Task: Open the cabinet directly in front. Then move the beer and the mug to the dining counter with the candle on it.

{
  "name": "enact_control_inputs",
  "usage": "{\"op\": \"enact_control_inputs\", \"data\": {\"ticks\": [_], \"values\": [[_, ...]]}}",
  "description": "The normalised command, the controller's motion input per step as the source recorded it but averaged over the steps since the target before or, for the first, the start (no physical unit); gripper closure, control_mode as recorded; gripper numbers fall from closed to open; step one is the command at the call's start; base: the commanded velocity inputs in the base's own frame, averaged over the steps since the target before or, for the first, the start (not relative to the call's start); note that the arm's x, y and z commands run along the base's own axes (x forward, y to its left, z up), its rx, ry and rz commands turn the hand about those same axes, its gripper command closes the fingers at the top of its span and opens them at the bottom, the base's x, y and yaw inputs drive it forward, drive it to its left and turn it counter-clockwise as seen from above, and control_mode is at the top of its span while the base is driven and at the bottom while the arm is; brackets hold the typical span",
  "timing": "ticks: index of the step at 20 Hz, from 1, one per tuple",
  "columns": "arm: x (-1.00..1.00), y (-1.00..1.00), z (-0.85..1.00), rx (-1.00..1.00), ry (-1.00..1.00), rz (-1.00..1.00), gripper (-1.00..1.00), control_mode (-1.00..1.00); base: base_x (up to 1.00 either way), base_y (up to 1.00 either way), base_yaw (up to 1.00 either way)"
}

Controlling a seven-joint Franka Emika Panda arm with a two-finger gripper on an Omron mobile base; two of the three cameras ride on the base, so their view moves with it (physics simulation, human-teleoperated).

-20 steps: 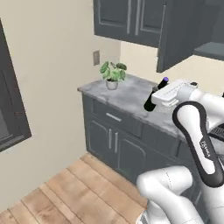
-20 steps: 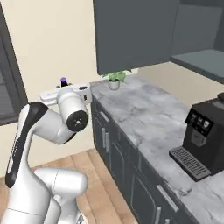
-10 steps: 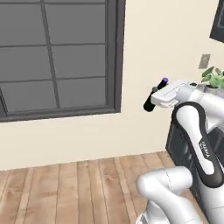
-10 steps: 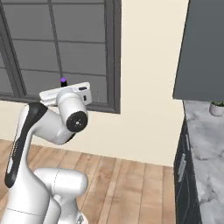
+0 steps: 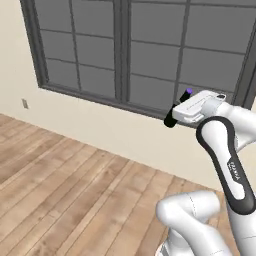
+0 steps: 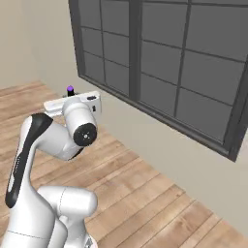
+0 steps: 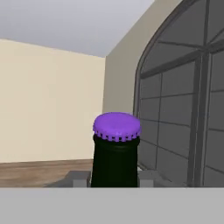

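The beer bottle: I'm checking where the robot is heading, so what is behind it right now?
Behind the beer held in the gripper are a dark-framed window, a cream wall and wooden floor. The bottle hides what lies directly behind it.

Wood plank floor (image 5: pixel 65 190) covers the lower half of left base view, light brown boards running diag. from lower left up toward the cream wall (image 5: pixel 100 125) under the dark grey window (image 5: pixel 125 50). Same floor (image 6: pixel 160 203) in right base view, lower centre to lower right plus a strip at upper left, meeting the wall base below the window sill. Nothing loose seen lying on the boards in either base view; in hand view just a thin brown strip of floor (image 7: pixel 39 173) at lower left, too little to tell more.
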Motion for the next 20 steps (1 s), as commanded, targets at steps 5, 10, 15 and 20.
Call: {"op": "enact_control_inputs", "data": {"ticks": [5, 10, 15, 20], "values": [[0.00, 0.00, 0.00, 0.00, 0.00, 0.00, 1.00, 1.00, -0.07, 0.00, 1.00], [0.00, 0.00, 0.00, 0.00, 0.00, 0.00, 1.00, 1.00, -0.07, 0.00, 1.00], [0.00, 0.00, 0.00, 0.00, 0.00, 0.00, 1.00, 1.00, -0.07, 0.00, 1.00], [0.00, 0.00, 0.00, 0.00, 0.00, 0.00, 1.00, 1.00, -0.05, 0.00, 1.00]]}}
